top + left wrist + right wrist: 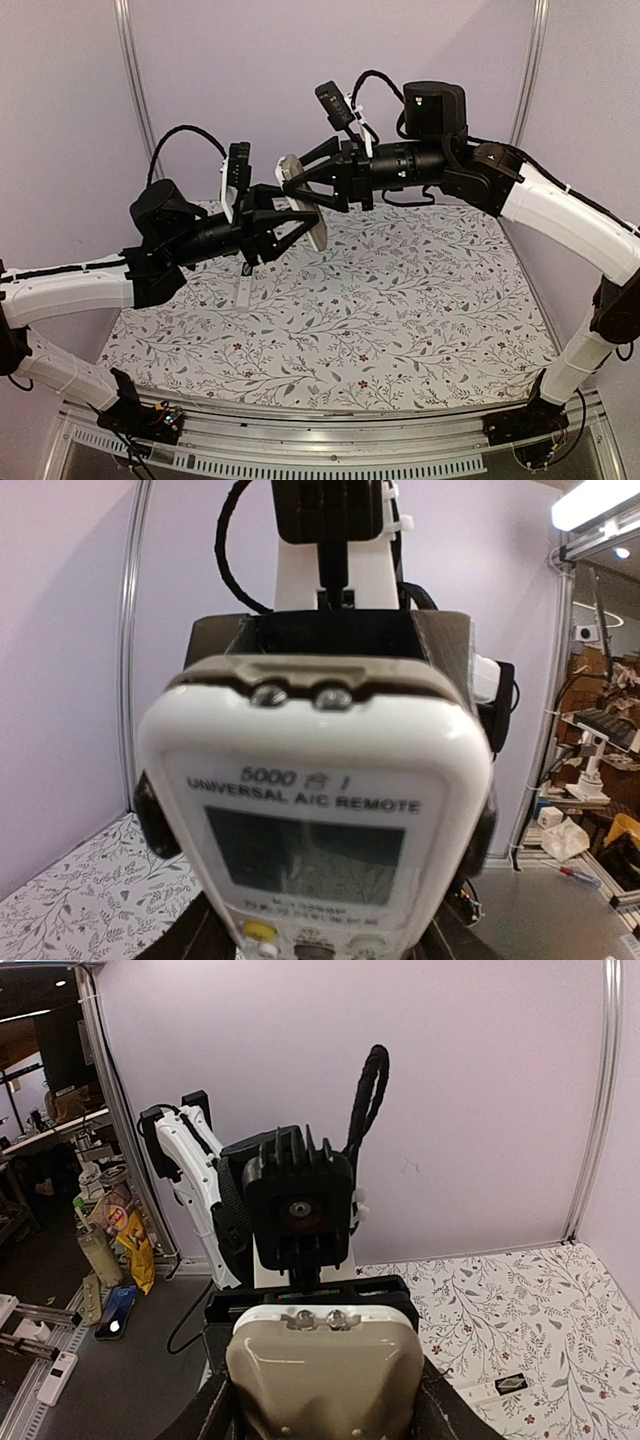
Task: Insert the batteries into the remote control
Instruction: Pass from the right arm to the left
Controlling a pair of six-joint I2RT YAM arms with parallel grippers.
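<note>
The remote control (316, 232), white in front and beige behind, hangs tilted in the air above the back of the table, held between both arms. My left gripper (297, 221) is shut on it from the left; in the left wrist view its face with the screen (312, 825) fills the space between the dark fingers (150, 815). From the right, my right gripper (302, 186) is shut on the same remote, with the beige back (325, 1375) filling that wrist view. No batteries are in view.
A slim white piece (243, 291) lies on the flowered tablecloth (400, 320) under the left arm; it also shows on the cloth in the right wrist view as a white piece (492, 1390). Purple walls and metal posts (133, 90) close the back.
</note>
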